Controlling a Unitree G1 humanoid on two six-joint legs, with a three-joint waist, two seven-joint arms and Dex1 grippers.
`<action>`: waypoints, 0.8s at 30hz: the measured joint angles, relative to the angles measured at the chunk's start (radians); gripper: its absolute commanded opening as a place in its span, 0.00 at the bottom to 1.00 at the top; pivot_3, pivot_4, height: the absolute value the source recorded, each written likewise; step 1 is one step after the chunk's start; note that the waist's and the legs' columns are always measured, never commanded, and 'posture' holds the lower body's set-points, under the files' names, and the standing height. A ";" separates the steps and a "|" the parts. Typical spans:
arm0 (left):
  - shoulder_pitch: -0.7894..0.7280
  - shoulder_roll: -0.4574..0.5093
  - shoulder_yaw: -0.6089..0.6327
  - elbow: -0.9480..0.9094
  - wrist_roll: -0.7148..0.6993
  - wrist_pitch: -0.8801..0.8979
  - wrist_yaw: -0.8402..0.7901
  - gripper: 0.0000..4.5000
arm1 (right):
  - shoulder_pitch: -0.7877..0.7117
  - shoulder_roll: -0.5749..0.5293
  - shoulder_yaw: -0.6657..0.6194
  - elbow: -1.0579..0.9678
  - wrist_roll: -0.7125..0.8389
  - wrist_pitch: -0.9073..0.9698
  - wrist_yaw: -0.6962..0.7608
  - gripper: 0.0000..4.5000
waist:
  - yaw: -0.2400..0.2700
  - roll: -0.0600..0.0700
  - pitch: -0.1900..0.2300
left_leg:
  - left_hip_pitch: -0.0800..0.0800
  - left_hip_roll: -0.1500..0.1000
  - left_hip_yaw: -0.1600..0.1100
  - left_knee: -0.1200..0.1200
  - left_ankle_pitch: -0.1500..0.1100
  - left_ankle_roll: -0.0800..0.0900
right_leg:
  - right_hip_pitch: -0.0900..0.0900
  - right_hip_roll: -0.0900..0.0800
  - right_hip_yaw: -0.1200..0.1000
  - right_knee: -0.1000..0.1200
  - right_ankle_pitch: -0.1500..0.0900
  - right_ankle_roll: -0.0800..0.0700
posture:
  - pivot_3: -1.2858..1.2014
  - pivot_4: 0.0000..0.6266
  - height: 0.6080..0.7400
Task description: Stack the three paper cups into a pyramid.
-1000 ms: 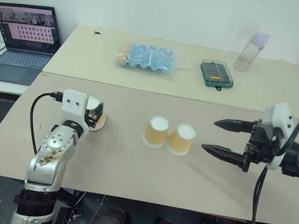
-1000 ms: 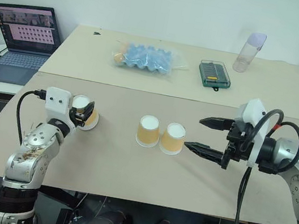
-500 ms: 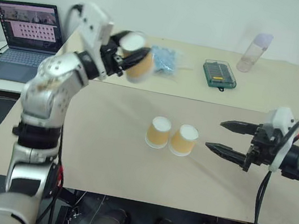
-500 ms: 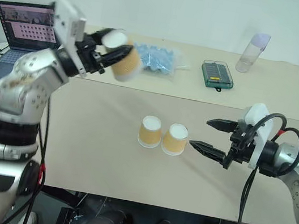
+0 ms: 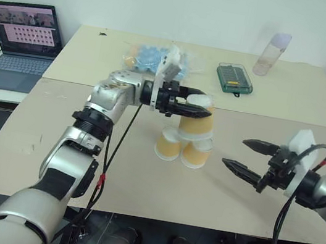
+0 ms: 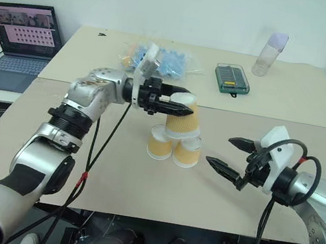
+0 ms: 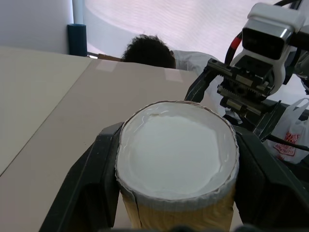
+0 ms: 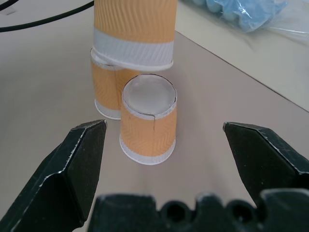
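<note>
Nearby, beige table (image 5: 111, 170); left jaws grip top cup (image 5: 197, 120), right jaws wide.

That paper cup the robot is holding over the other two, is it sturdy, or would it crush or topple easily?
The held cup probably squashes easily: in the left wrist view its base looks pressed oval between the left hand's fingers. It seems light, thin ribbed paper. Upside down on its wider rim it should stand steadily, though a nudge could likely slide or tip the two base cups.
</note>
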 measured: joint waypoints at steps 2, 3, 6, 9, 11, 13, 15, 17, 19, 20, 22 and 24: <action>-0.022 -0.021 -0.004 0.065 0.030 -0.040 -0.015 0.56 | 0.028 0.006 -0.021 -0.027 0.006 0.002 -0.012 1.00 | 0.003 0.000 0.000 | 0.000 0.000 0.000 0.000 0.000 0.000 | 0.000 0.000 0.000 0.000 0.000 0.000 | 0.52 0.24 1.00; -0.029 -0.024 -0.005 0.084 0.038 -0.052 -0.023 0.56 | 0.032 0.011 -0.026 -0.036 0.013 0.003 -0.018 1.00 | 0.003 0.000 0.000 | 0.000 0.000 0.000 0.001 0.000 0.000 | 0.001 0.000 0.000 0.000 0.000 0.000 | 0.52 0.24 1.00; -0.047 -0.034 -0.005 0.122 0.066 -0.087 -0.047 0.56 | 0.050 0.012 -0.036 -0.054 0.021 0.009 -0.034 1.00 | 0.002 0.000 0.000 | 0.000 0.000 0.000 0.001 -0.001 0.001 | 0.001 0.001 0.000 0.000 0.000 0.000 | 0.52 0.24 1.00; -0.057 -0.037 -0.004 0.138 0.074 -0.104 -0.062 0.56 | 0.058 0.013 -0.038 -0.055 0.025 0.011 -0.044 1.00 | 0.002 0.000 0.000 | 0.000 0.000 0.000 0.002 -0.001 0.001 | 0.001 0.001 0.000 0.000 0.000 0.000 | 0.52 0.24 1.00; -0.062 -0.038 -0.003 0.143 0.084 -0.106 -0.065 0.56 | 0.060 0.013 -0.039 -0.055 0.029 0.011 -0.047 1.00 | 0.002 0.000 0.000 | 0.000 0.000 0.000 0.002 -0.001 0.001 | 0.001 0.001 0.000 0.000 0.000 0.000 | 0.52 0.24 1.00; -0.062 -0.038 -0.002 0.143 0.088 -0.106 -0.071 0.56 | 0.060 0.013 -0.039 -0.055 0.033 0.011 -0.050 1.00 | 0.002 0.000 0.000 | 0.000 0.000 0.000 0.002 -0.001 0.001 | 0.001 0.001 0.000 0.000 0.000 0.001 | 0.52 0.24 1.00; -0.063 -0.038 0.003 0.143 0.089 -0.106 -0.071 0.56 | 0.059 0.013 -0.039 -0.055 0.036 0.011 -0.052 1.00 | 0.002 0.000 0.000 | 0.000 0.000 0.000 0.003 -0.001 0.001 | 0.001 0.001 0.000 0.000 0.000 0.001 | 0.52 0.24 1.00; -0.063 -0.036 0.011 0.143 0.092 -0.106 -0.071 0.56 | 0.055 0.013 -0.038 -0.054 0.037 0.011 -0.054 1.00 | 0.002 0.000 0.000 | 0.000 0.000 0.000 0.003 -0.001 0.001 | 0.001 0.001 0.000 0.001 0.000 0.001 | 0.52 0.24 1.00; -0.063 -0.034 0.014 0.143 0.094 -0.106 -0.073 0.56 | 0.051 0.013 -0.038 -0.053 0.037 0.011 -0.054 1.00 | 0.002 0.000 0.000 | 0.000 0.000 0.000 0.003 -0.001 0.001 | 0.001 0.001 0.000 0.001 0.000 0.001 | 0.52 0.24 1.00; -0.063 -0.033 0.015 0.143 0.096 -0.106 -0.074 0.56 | 0.051 0.013 -0.037 -0.053 0.037 0.011 -0.053 1.00 | 0.002 0.000 0.000 | 0.000 0.000 0.000 0.003 -0.001 0.002 | 0.001 0.001 -0.001 0.001 0.000 0.001 | 0.52 0.24 1.00; -0.063 -0.029 0.018 0.143 0.105 -0.104 -0.074 0.56 | 0.049 0.012 -0.036 -0.051 0.037 0.011 -0.053 1.00 | 0.002 0.000 0.000 | 0.000 0.000 0.000 0.004 -0.001 0.002 | 0.001 0.001 -0.001 0.001 0.000 0.001 | 0.52 0.24 1.00; -0.063 -0.027 0.021 0.142 0.106 -0.102 -0.074 0.56 | 0.046 0.012 -0.035 -0.049 0.037 0.011 -0.051 1.00 | 0.002 0.000 0.000 | -0.001 0.000 0.000 0.005 -0.001 0.002 | 0.001 0.002 -0.001 0.001 0.000 0.001 | 0.52 0.24 1.00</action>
